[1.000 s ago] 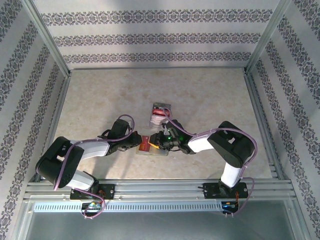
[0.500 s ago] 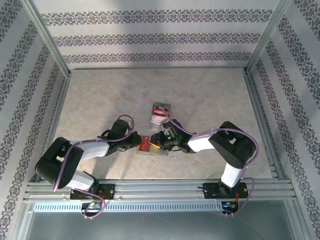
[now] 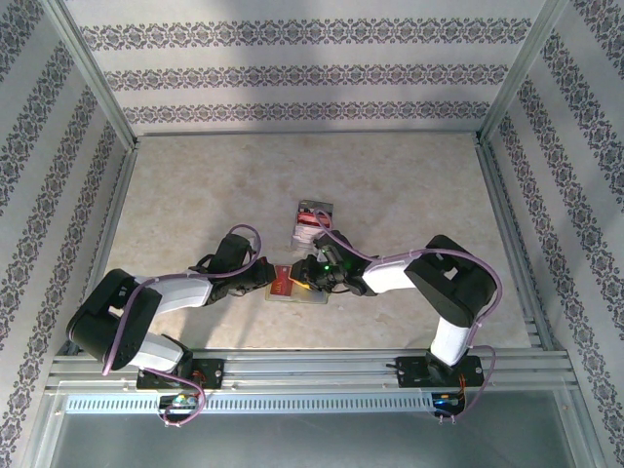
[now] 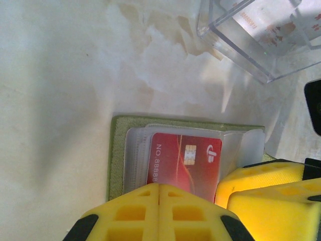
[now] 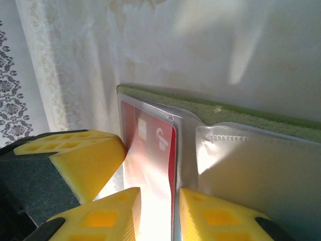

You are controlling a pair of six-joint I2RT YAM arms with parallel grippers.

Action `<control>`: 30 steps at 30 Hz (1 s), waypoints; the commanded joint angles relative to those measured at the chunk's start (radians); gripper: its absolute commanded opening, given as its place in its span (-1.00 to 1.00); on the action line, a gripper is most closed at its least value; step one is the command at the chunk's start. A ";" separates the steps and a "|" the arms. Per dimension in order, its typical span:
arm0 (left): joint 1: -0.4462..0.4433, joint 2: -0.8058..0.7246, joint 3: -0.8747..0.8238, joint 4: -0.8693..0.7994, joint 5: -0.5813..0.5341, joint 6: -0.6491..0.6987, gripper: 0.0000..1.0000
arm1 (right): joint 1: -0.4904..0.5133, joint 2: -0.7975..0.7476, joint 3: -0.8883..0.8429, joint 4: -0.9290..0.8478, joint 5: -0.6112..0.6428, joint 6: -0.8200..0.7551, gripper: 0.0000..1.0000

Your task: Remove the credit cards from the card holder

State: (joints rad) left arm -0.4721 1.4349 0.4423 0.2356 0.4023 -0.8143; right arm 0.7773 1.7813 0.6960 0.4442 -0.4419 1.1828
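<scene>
Card holder (image 3: pixel 310 297): small olive-green bifold, lying open & flat on the table (image 3: pixel 195 195), nr front centre, inner side up w/ greyish translucent pockets inside a green fabric border. One red card (image 4: pixel 183 160) sits in the sleeve on one half, face up: gold chip, white logo, yellow swoosh, white digits starting "NO. 888". Its long edge runs across the holder's length, approx parallel to the border; can't tell how far it's out of the sleeve
</scene>
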 commanded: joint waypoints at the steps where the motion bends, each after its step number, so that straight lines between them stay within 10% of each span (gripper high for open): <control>1: -0.009 0.012 -0.040 -0.102 -0.054 0.019 -1.00 | 0.013 0.026 0.017 -0.029 0.021 -0.020 -0.44; 30: -0.022 0.038 -0.039 -0.090 -0.066 0.009 -1.00 | 0.013 0.028 -0.019 0.158 -0.023 0.017 -0.59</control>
State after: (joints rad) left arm -0.4786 1.4380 0.4412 0.2432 0.3912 -0.8146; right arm 0.7826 1.7947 0.6868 0.4885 -0.4564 1.1870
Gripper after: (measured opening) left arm 0.056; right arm 0.211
